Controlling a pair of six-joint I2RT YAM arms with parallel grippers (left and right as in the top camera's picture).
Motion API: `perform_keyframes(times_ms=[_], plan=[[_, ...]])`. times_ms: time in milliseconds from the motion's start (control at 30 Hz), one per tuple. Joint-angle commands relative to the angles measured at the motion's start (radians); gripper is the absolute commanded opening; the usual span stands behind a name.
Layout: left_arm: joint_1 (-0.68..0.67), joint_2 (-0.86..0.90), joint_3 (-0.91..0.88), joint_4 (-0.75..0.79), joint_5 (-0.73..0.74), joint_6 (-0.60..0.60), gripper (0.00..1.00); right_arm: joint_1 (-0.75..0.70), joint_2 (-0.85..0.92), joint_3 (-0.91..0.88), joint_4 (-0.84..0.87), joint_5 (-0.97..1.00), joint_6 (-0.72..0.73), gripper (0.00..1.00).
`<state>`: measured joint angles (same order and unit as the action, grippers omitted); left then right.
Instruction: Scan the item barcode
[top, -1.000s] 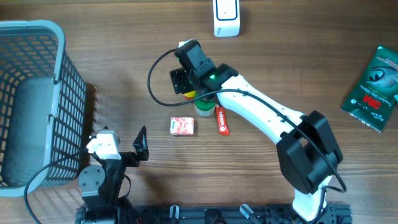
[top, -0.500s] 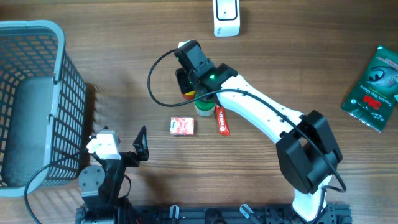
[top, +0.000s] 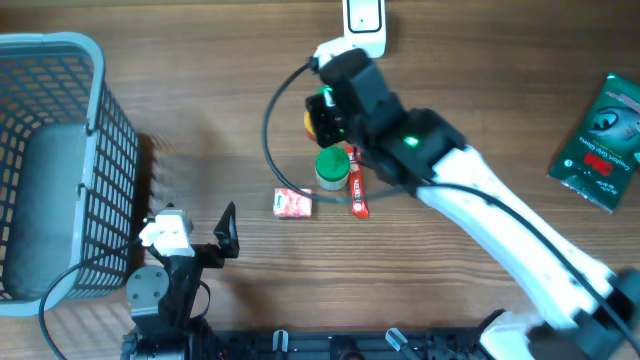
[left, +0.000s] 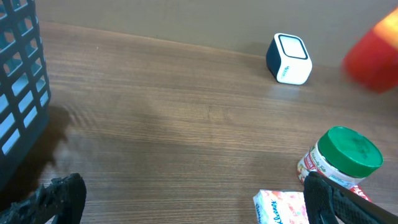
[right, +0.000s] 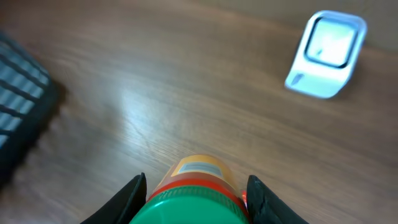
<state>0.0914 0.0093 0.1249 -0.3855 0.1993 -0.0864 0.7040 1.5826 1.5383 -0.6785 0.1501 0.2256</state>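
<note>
The item, an orange bottle (right: 198, 186) with a green cap, sits between the fingers of my right gripper (right: 196, 202), which is shut on it and holds it above the table. Overhead, the right gripper (top: 328, 118) and the bottle (top: 311, 121) hang just in front of the white barcode scanner (top: 363, 22). In the right wrist view the scanner (right: 326, 53) stands ahead and to the right. The left wrist view catches the bottle (left: 373, 53) as a red blur in the air. My left gripper (top: 197, 240) rests open near the front edge with nothing between its jaws.
A green-lidded jar (top: 332, 168), a red tube (top: 357, 195) and a small tissue pack (top: 293, 203) lie mid-table below the right arm. A grey plastic basket (top: 105, 140) stands at the left. A dark green packet (top: 600, 145) lies at the far right.
My right gripper closed on the bottle, lifted it off the table and carried it right and back toward the scanner. The left arm has not moved.
</note>
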Motion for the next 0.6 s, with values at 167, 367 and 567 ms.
perform_keyframes(times_ms=[167,367,567], plan=[[-0.005,-0.003,-0.010,0.003,-0.007,0.019,1.00,-0.053,-0.133,0.002,-0.281,0.237,0.201,0.30],[-0.005,-0.003,-0.010,0.003,-0.007,0.019,1.00,-0.120,-0.101,-0.027,-0.360,0.280,0.538,0.32],[-0.005,-0.003,-0.010,0.003,-0.007,0.019,1.00,-0.179,-0.035,-0.155,-0.362,0.396,1.012,0.32]])
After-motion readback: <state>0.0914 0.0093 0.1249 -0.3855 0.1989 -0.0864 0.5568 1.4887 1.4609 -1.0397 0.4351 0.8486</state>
